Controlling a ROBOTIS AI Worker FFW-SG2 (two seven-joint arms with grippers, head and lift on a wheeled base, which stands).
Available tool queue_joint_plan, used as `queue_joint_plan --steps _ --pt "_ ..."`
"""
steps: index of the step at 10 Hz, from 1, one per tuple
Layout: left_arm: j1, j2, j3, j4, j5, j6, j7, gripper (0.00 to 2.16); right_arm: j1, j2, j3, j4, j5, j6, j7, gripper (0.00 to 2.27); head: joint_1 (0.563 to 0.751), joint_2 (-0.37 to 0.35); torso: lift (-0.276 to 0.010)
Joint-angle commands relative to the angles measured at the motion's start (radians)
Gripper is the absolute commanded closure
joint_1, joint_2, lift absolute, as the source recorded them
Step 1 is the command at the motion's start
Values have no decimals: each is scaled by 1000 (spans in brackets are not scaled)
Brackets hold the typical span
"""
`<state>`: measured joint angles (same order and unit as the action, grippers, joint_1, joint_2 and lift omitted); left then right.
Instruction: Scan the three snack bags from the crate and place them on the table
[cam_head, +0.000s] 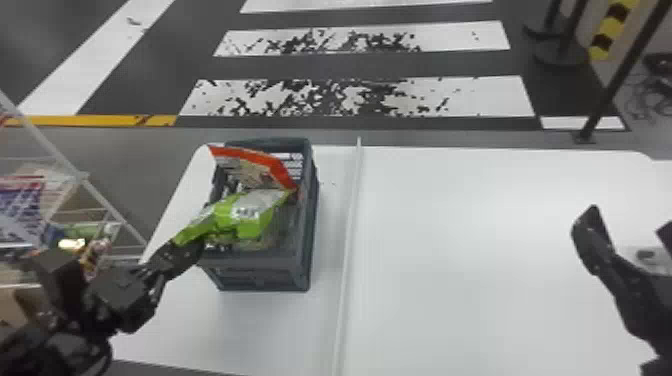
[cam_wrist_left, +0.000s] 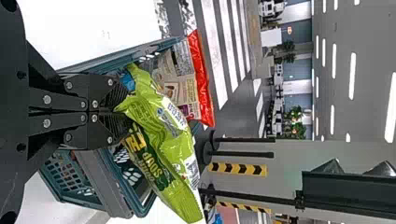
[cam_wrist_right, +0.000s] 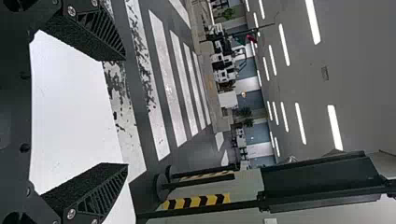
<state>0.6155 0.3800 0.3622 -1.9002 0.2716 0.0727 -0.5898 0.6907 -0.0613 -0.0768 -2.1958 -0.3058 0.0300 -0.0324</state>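
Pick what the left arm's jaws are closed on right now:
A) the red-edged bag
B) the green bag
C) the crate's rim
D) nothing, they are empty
B: the left gripper has its jaws shut on one end of the green bag, while the red-edged bag leans in the crate beyond it.

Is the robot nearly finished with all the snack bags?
Not nearly, it seems: no bag looks placed on the table yet. The left gripper holds the green bag. The red-edged bag in the crate is left. I can't tell about a third, or scanning.
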Motion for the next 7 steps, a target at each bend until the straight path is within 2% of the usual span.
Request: queue_joint_plan --steps 1,3,5,7 --pt "7 -1 6 -10 -3 -6 2 2125 3 0 0 -4 -1 0 0 124 695 129 -36" --pt "21 -4 21 -46 0 -6 4 2128 6 0 0 -9 -1 0 0 124 695 130 -36" --pt "63 -18 49 -152 28 13 2 2128 9 1 0 -16 -1 0 0 127 695 125 -36" --pt "84 -35 77 -261 57 71 -2 2128 9 1 -3 -18 -1 0 0 134 695 109 -36"
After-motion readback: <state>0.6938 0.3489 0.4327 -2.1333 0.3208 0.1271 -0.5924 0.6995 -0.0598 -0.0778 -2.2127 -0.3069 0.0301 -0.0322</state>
